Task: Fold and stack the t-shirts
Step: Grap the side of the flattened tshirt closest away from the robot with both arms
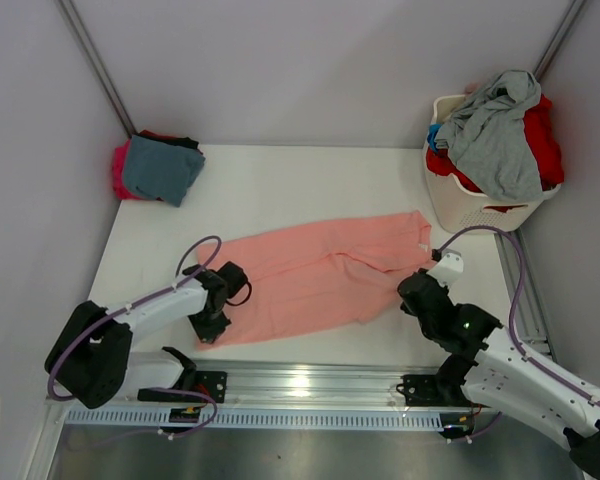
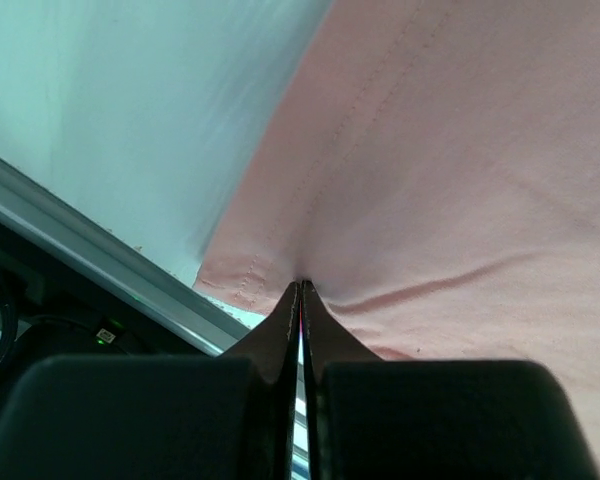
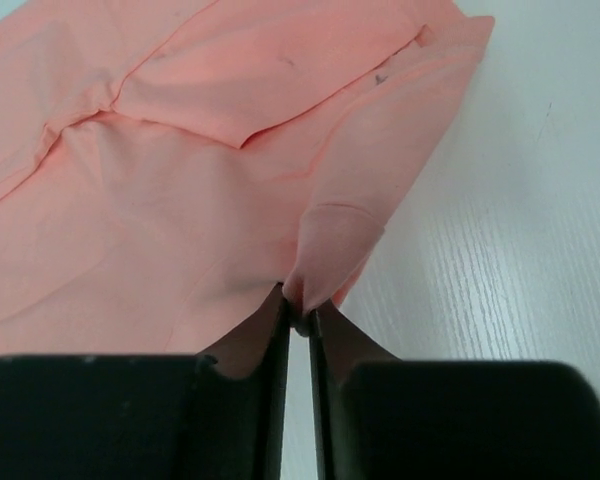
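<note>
Soft salmon-pink t-shirt (image 1: 320, 275) lying slantwise across the middle of the white laminate counter (image 1: 310, 190), its left end nearer the arm bases and overlapping layers showing towards its right end. The left tool (image 2: 301, 288) is pressed together on the hemmed near-left corner, close to the counter's front edge; the right tool (image 3: 298, 305) stands almost together, pinching a small puckered fold at the near-right edge. The step in hand appears to be straightening the shirt and spreading it flat. To do it well, both tools would probably need to keep the edge between them lightly taut so that the cloth neither sags nor drags the lower layer askew. The right pinch looks shallow and may slip, so a slow pull seems prudent. The left corner sits just beside the brushed aluminium rail (image 1: 300, 380), so a snag there is possible. The counter is smooth and faintly grained, and cloth should slide on it easily. A folded stack of teal-blue, magenta and black shirts (image 1: 160, 168) lies in the far-left corner, well apart from the work. A white slotted plastic laundry basket (image 1: 460, 205) at the far right holds a crumpled grey shirt (image 1: 495, 130) over red cloth (image 1: 545, 140). Plain pale walls enclose the counter.
</note>
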You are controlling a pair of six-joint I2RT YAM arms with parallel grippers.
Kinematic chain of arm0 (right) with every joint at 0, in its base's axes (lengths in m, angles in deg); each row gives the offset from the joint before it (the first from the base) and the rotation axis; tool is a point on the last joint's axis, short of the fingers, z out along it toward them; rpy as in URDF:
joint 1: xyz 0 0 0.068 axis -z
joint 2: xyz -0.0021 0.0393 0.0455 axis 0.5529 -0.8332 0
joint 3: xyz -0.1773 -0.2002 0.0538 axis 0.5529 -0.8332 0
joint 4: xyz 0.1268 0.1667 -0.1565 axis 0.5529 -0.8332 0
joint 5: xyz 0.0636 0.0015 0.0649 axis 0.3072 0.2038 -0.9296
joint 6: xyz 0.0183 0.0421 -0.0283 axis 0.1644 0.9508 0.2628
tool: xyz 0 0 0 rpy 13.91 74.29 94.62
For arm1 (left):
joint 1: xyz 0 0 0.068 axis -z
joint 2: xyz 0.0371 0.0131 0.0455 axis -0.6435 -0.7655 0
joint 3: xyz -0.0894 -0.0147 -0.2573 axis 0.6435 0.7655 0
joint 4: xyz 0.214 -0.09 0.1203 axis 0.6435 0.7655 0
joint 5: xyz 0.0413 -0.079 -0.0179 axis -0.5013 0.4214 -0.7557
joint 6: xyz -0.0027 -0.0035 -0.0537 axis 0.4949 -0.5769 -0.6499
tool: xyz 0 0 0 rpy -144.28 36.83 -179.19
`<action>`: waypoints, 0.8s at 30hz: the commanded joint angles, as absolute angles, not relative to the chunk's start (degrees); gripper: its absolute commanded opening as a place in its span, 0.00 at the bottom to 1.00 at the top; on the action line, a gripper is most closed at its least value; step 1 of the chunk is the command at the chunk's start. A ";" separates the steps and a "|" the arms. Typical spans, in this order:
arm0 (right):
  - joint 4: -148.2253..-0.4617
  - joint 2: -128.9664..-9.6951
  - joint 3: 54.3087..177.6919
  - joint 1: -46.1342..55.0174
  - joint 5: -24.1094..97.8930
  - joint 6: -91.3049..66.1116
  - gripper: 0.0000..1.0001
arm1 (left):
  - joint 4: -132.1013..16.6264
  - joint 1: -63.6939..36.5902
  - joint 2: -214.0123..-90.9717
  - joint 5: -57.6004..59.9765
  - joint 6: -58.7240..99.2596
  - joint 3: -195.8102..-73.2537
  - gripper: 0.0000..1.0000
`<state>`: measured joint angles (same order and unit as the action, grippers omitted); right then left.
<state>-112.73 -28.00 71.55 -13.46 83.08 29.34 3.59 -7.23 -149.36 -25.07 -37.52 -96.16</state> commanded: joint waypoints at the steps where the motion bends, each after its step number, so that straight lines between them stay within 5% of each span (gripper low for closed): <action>1: -111.98 -27.54 73.24 -13.28 85.23 28.75 0.26 | 0.09 -6.83 -147.05 -23.95 -36.44 -96.29 0.01; 5: -110.75 -29.11 72.71 -13.28 85.23 28.84 0.58 | 0.09 -6.83 -146.61 -24.83 -36.27 -96.64 0.01; 10: -106.19 -30.26 71.66 -13.28 83.47 26.56 0.75 | -0.09 -6.83 -145.38 -24.91 -36.27 -97.43 0.01; 24: -115.75 -27.19 72.72 -15.56 73.80 33.48 0.76 | 0.62 -6.92 -138.69 -29.84 -33.28 -102.35 0.01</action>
